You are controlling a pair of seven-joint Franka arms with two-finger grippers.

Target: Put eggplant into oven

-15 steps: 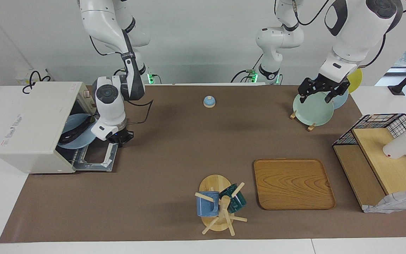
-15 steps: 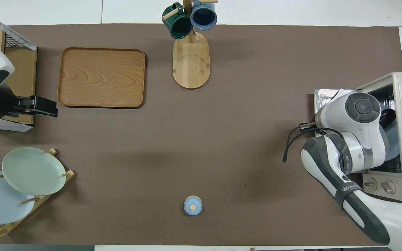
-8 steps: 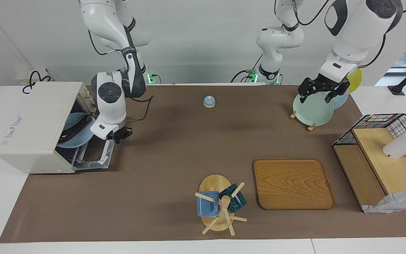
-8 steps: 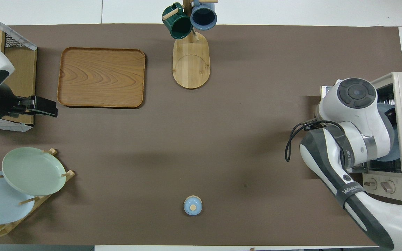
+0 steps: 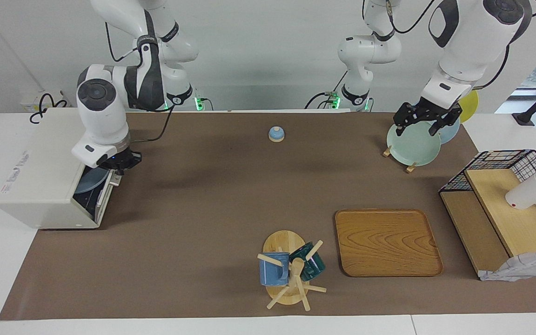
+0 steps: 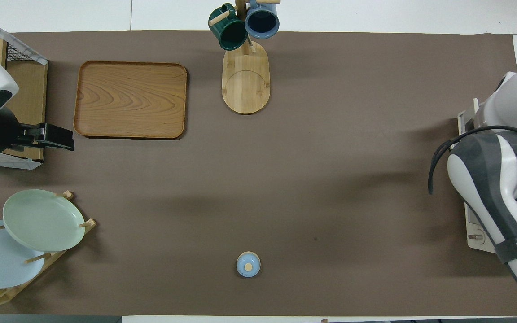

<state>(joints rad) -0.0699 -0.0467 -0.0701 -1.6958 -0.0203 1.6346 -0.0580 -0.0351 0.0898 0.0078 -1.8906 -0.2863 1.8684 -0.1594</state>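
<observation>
The cream-white oven (image 5: 40, 177) stands at the right arm's end of the table, and a strip of it shows in the overhead view (image 6: 476, 229) under the right arm. Its door (image 5: 102, 199) is raised almost upright and stands only a little ajar. A blue plate (image 5: 89, 180) shows through the gap. The eggplant is hidden. My right gripper (image 5: 120, 164) is at the door's top edge. My left gripper (image 5: 424, 122) hangs open and empty between the plate rack and the tray, waiting; it also shows in the overhead view (image 6: 59, 137).
A mug tree (image 5: 289, 270) with two mugs and a wooden tray (image 5: 386, 242) are on the table's side away from the robots. A plate rack (image 5: 412, 146), a small blue lidded pot (image 5: 276, 134) and a wire shelf (image 5: 505, 209) also stand on the mat.
My right gripper has swung the oven door up from flat open to almost shut. The plate with the eggplant has gone from plain view. The left arm has not moved.
</observation>
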